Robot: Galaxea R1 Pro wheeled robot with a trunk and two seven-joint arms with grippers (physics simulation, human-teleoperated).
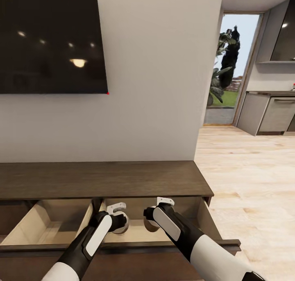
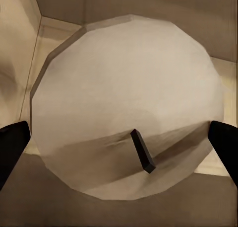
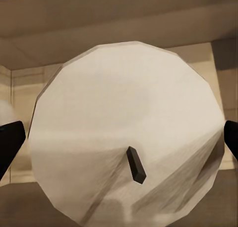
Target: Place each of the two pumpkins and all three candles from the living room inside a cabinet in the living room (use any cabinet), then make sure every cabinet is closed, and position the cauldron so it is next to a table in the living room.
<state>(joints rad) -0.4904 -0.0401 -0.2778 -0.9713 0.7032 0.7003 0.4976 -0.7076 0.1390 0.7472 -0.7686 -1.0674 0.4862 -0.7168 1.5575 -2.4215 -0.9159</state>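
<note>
The dark-brown cabinet (image 1: 102, 178) stands against the wall with two pale-lined drawers pulled open. Both arms reach down into the right drawer (image 1: 192, 215). In the left wrist view a tan candle (image 2: 124, 88) with a dark wick sits between the black fingertips (image 2: 11, 147), and my left gripper (image 2: 119, 150) is shut on its sides. The right wrist view has a second candle (image 3: 124, 103) held the same way by my right gripper (image 3: 119, 147). From the head view, the left gripper (image 1: 119, 225) and the right gripper (image 1: 149, 222) hang side by side just above the drawer floor.
The left drawer (image 1: 45, 227) is open too, its front edge running across the near side. A black TV (image 1: 49, 43) hangs on the wall above. Wood floor (image 1: 246, 182) stretches right toward grey kitchen cupboards (image 1: 270, 113) and a glass door with a plant (image 1: 227, 67).
</note>
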